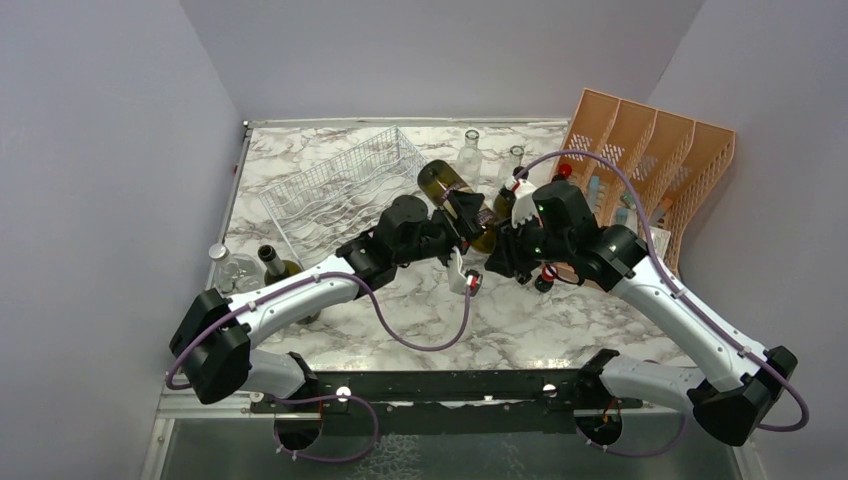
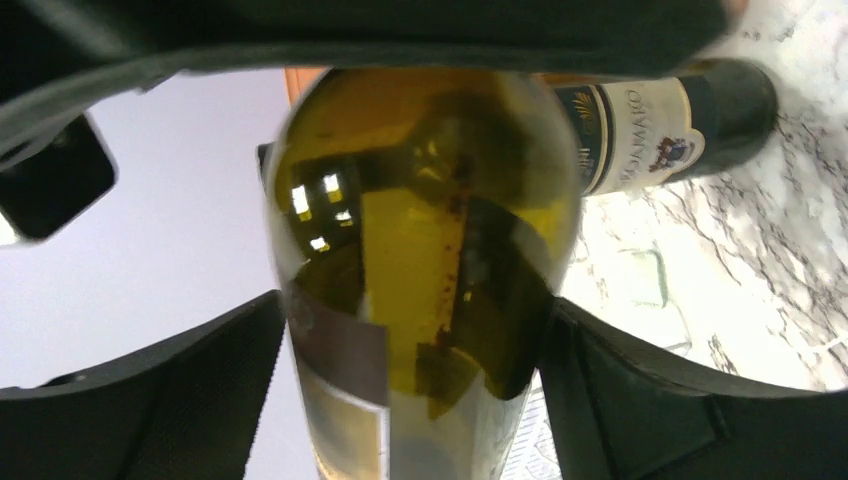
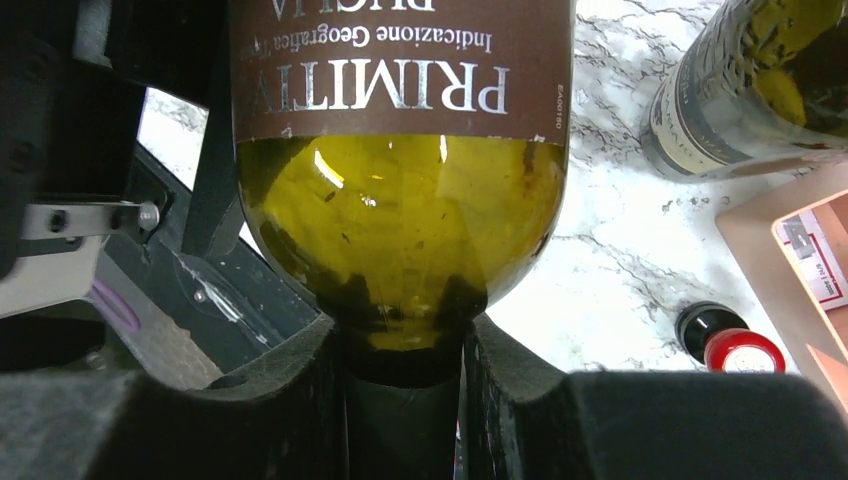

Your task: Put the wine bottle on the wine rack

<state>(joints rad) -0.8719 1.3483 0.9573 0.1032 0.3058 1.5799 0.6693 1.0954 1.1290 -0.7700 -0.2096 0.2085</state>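
The wine bottle (image 1: 440, 181) is olive-green glass with a brown label. It is held slanted above the table, base toward the back left and neck toward the right. My left gripper (image 1: 467, 215) is open around its body (image 2: 420, 250), with a finger (image 2: 180, 390) on each side. My right gripper (image 1: 503, 241) is shut on its neck (image 3: 405, 400), just below the shoulder (image 3: 400, 230). The silvery wire wine rack (image 1: 330, 185) stands at the back left. The bottle's base is close to the rack's right end.
An orange slotted file organizer (image 1: 650, 160) stands at the back right. Two clear bottles (image 1: 470, 150) stand behind the grippers. A dark labelled bottle (image 2: 650, 125) and a red-capped bottle (image 3: 740, 350) are near the right arm. A green bottle (image 1: 280, 265) and a clear bottle (image 1: 225, 265) stand at the left edge.
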